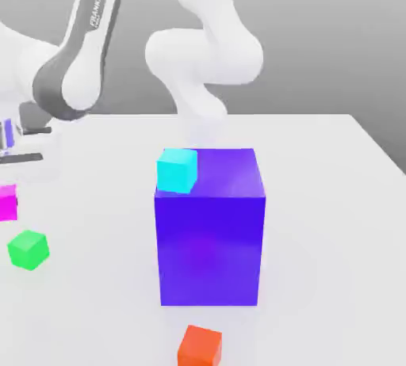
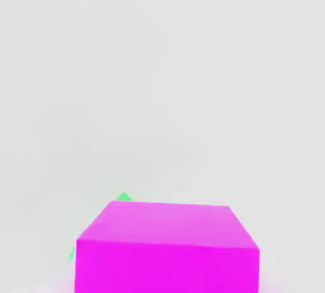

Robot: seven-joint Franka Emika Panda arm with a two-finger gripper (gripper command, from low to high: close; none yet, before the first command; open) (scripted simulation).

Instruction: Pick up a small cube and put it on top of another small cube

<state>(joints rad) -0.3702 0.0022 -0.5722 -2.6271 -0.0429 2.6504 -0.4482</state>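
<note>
Exterior view is showing the white Franka arm (image 1: pixel 202 47) reaching toward that view's left edge, where the small bright magenta cube (image 1: pixel 7 202) is sitting half cut off by the frame, above the white tabletop (image 1: pixel 333 222). Dark parts of the hand are showing just above the cube at that edge. Pincer fingers themselves are not readable there; pincer is standing fully closed, and whether it is gripping the magenta cube cannot be told from the exterior view alone.

Hand view is showing the magenta cube (image 2: pixel 166 247) large and close right under the camera, sitting where the pincer is pointing. A sliver of the small bright green cube (image 2: pixel 124 196) is peeking out from behind the magenta one, so the two are lying very close in line from the hand.

In the exterior view the green cube (image 1: pixel 28 249) is resting on the tabletop, just below and slightly to the view's right of the magenta cube, apart from it.

A big glossy blue-purple cube (image 1: pixel 210 230) is standing mid-tabletop, with a small cyan cube (image 1: pixel 177 170) at its upper left corner. A small orange-red cube (image 1: pixel 199 346) is lying near the bottom edge.
</note>
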